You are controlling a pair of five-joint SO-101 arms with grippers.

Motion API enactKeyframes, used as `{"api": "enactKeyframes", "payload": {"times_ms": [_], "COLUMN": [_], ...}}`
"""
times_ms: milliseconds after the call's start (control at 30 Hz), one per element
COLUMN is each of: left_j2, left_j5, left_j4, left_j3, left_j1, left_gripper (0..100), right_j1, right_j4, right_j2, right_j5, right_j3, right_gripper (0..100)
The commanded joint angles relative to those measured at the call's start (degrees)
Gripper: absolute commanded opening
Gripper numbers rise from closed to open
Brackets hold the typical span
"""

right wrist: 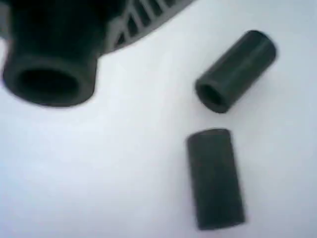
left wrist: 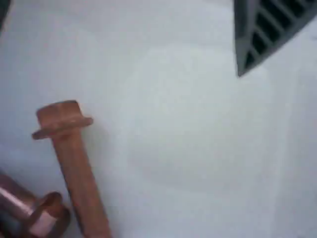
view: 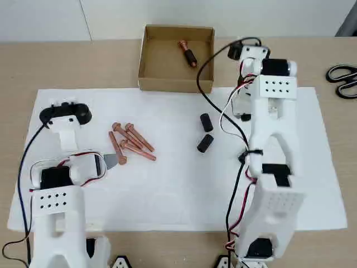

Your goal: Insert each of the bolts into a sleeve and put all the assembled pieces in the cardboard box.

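High view: on the worktop (view: 67,61), the cardboard box (view: 162,75) holds 1 assembled piece (view: 188,52). Beside 4 loose bolts (view: 133,142) the left end effector (view: 111,160) hangs open. The right end effector (view: 241,109) grips a sleeve (right wrist: 49,69), and 2 more sleeves (view: 205,143) lie free nearby. Most of the assembly looks undone.

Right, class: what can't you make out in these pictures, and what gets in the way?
High view: the right arm hides what sits under it.
High view: the assembled piece in the box is too small to judge its fit.
Left wrist view: the edge cuts off the long bolt and most of a second bolt.
Right wrist view: the edge cuts off the nearest sleeve.
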Motion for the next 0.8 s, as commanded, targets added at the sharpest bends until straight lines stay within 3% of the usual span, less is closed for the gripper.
{"api": "enactKeyframes", "payload": {"times_ms": [0,133,333,467,600,767], "left_j2": [0.0,4.48,24.53,36.66,43.96,47.65], "left_j5": [0.0,-0.26,0.26,5.54,6.15,17.32], "left_j4": [3.69,5.01,4.57,4.66,4.57,4.84], "left_j3": [-7.96,-12.35,-21.93,-29.14,-34.95,-40.66], "left_j1": [-0.44,-0.44,-0.44,-0.35,0.18,6.51], "left_gripper": [30,30,30,30,30,30], "right_j1": [1.01,1.54,1.54,1.36,1.27,1.19], "right_j4": [0.92,1.01,1.27,1.27,1.36,1.36], "right_j2": [-7.16,-8.13,-8.31,-8.31,-8.22,-7.96], "right_j5": [0.26,0.26,0.18,-0.09,-0.09,-0.18], "right_j3": [0.44,1.05,1.67,1.67,1.67,1.67], "right_gripper": [0.4,0.4,0.4,0.4,0.4,0.4]}}
